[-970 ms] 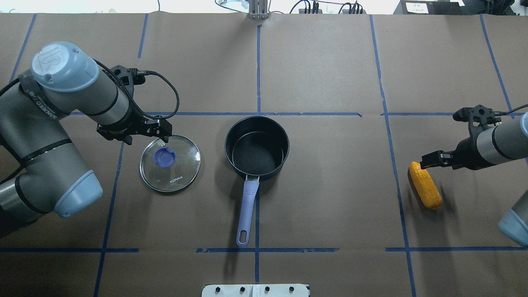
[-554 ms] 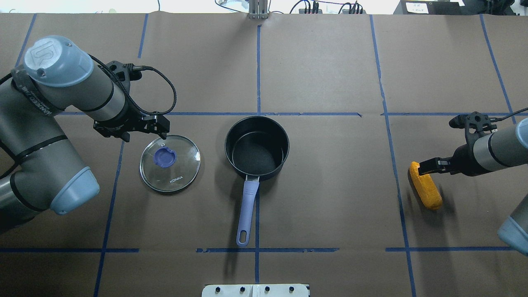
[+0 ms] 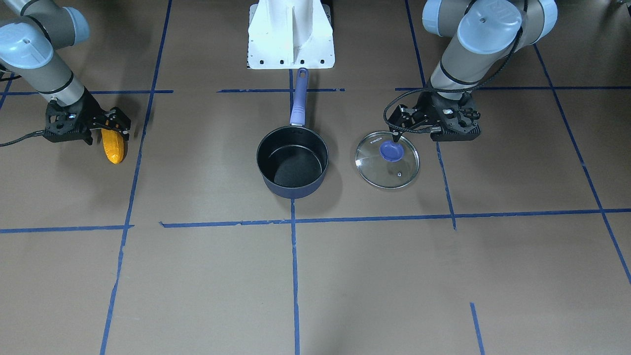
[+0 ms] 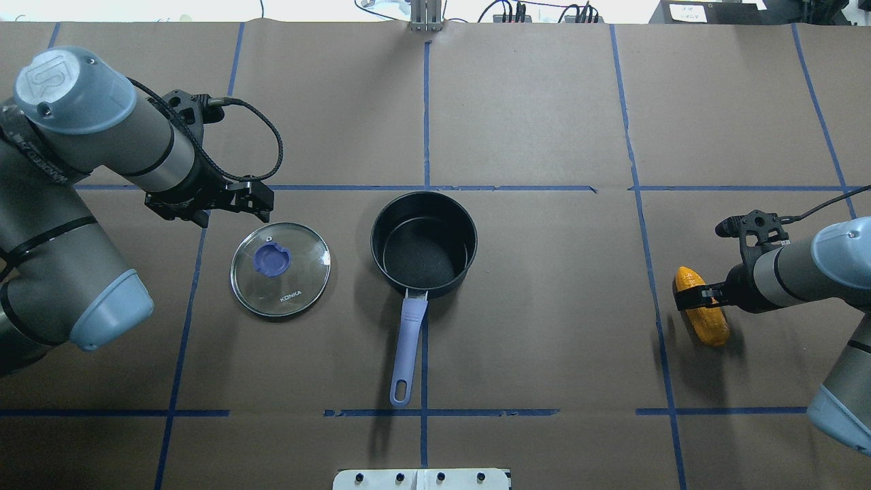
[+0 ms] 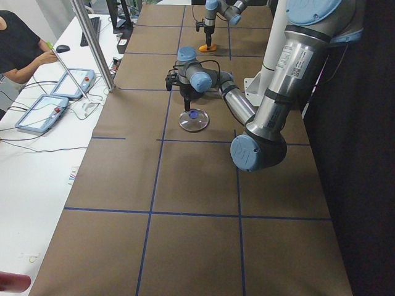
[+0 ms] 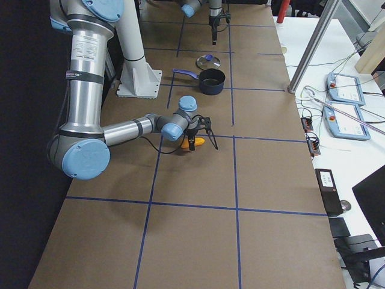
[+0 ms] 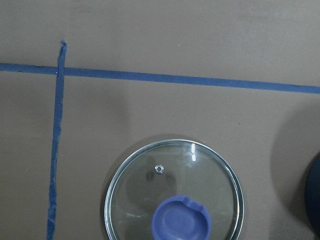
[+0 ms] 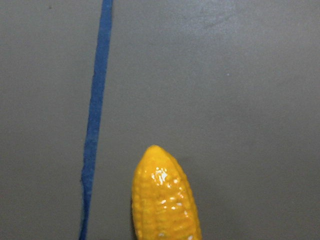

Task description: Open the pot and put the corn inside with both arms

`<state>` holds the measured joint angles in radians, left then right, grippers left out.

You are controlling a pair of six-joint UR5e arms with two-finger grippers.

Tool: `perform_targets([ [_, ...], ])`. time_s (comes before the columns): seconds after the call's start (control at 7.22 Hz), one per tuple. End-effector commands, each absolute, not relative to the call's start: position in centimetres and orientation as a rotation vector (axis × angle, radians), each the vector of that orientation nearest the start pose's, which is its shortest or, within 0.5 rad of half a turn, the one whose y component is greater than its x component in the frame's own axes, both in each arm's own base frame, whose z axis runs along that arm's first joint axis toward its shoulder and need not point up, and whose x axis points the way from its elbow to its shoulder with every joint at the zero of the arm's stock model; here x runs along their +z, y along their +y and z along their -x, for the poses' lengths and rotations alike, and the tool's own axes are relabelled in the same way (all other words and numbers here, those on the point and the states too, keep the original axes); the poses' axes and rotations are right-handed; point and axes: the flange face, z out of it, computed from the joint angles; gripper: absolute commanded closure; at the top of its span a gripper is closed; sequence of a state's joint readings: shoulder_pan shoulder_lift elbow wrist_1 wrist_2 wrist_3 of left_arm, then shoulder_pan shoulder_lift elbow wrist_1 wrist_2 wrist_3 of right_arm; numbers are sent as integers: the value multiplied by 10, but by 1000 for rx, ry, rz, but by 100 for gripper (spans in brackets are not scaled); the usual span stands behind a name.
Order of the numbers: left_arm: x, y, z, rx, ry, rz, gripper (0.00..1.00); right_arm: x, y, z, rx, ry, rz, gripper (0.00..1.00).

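Pick-up stage: the corn (image 4: pixel 711 323) lay on the table (image 4: pixel 544 306) at the robot's right, well apart from the open pot (image 4: pixel 423 245).
Its long axis ran roughly near-to-far, slightly slanted. The right gripper (image 4: pixel 693 297) straddled its far half across that axis; could not tell whether it had clamped. The pot sat to the corn's left, so this gripper was by far the nearer. The lid (image 4: pixel 280 269) lay flat beside the pot. The left gripper (image 4: pixel 258 202) hovered over its far rim, holding nothing, wide open.

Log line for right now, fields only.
pot: open, empty | lid: on table beside pot | corn: on table | right gripper: at corn, grip unclear | left gripper: off lid, open
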<state>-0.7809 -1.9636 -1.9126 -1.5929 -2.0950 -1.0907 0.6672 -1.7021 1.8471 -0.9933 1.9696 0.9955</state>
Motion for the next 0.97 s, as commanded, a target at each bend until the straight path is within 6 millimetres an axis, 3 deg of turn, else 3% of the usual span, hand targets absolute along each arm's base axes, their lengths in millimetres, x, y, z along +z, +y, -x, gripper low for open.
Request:
perform_targets([
  [0.0, 284, -477, -345, -100, 895, -42, 0, 530, -362, 312, -64, -800, -101, 43],
  [0.28, 281, -488, -323, -124, 920, -23, 0, 529, -362, 311, -60, -792, -97, 84],
  [0.42, 282, -496, -310, -147, 920, -11, 0, 526, -362, 310, -60, -797, -100, 97],
  [0.69, 282, -510, -272, -113, 890, 0, 0, 509, -362, 305, -59, -804, -98, 99],
  [0.83, 282, -517, -241, -62, 842, -19, 0, 479, -361, 301, -48, -781, -80, 99],
])
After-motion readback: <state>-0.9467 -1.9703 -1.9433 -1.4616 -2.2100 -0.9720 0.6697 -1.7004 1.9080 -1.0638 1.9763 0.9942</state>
